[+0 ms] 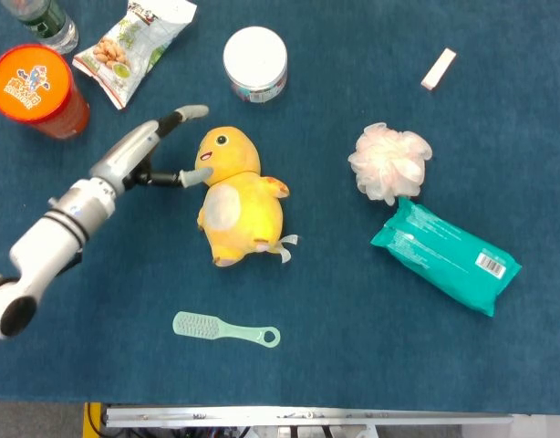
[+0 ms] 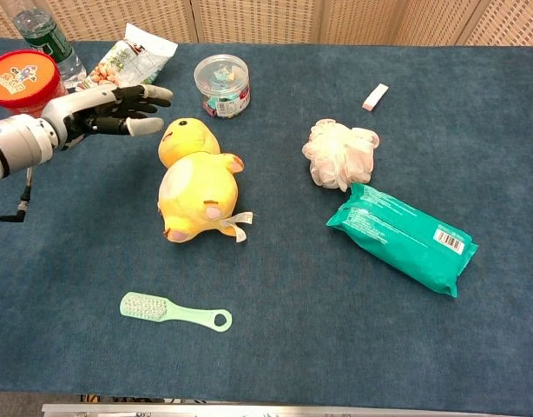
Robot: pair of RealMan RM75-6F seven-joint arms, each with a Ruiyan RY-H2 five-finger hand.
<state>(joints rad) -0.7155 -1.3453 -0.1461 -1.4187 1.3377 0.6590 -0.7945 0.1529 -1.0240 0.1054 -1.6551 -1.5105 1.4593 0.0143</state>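
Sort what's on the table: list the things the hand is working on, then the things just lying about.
In hand: left hand, open, fingertips at the yellow plush duck.

Lying about: green brush, bath pouf, wipes pack, white-lidded jar, snack bag, orange canister, bottle, eraser.

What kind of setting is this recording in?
Probably a lab tabletop set up for manipulation trials: a blue cloth table strewn with unrelated items like a plush duck, brush and wipes pack.
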